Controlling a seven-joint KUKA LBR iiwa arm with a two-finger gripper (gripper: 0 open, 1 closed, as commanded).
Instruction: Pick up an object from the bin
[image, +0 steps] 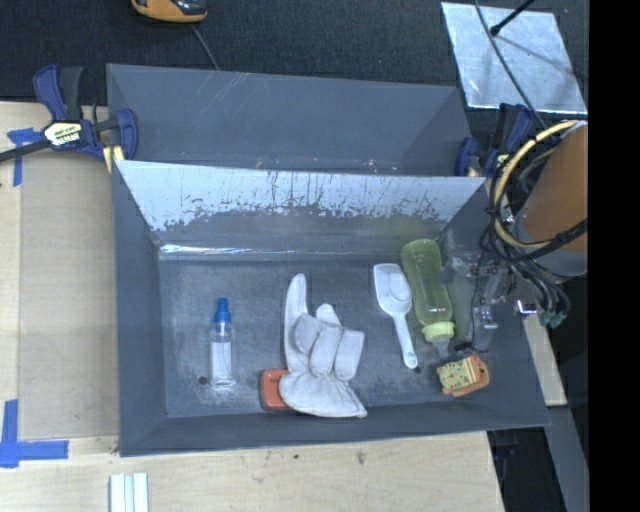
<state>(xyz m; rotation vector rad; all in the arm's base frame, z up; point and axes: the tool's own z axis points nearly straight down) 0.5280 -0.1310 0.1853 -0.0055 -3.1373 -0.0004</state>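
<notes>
Grey metal bin (140, 300) held, left to right: blue-capped clear bottle (221, 345), white glove (320, 355), white scoop (395, 300), green bottle (427, 285). Gripper (482, 318) sat low at right wall, just beside green bottle; its opening could not be told. Nothing seen lifted; pick judged outstanding

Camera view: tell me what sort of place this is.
Probably a robot-grasping lab rig: a grey metal bin holding loose odds, such as a glove and a spoon, with a cabled arm reaching in from the right.
</notes>
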